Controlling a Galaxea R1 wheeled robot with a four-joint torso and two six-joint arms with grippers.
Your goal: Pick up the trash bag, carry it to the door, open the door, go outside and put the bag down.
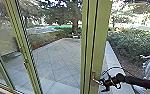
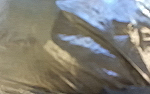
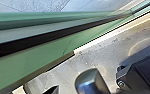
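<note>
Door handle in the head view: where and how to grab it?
I'd take the door handle by the free end of its lever, coming in from the robot's right. The lever juts that way from the green frame, so that end looks the most accessible. The right gripper is at that side.

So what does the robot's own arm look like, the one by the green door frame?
The slim black right arm looks like a rounded tube with a bulkier dark joint. It ends in a small, dark, angular gripper. A thin dark cable arches above them.
</note>
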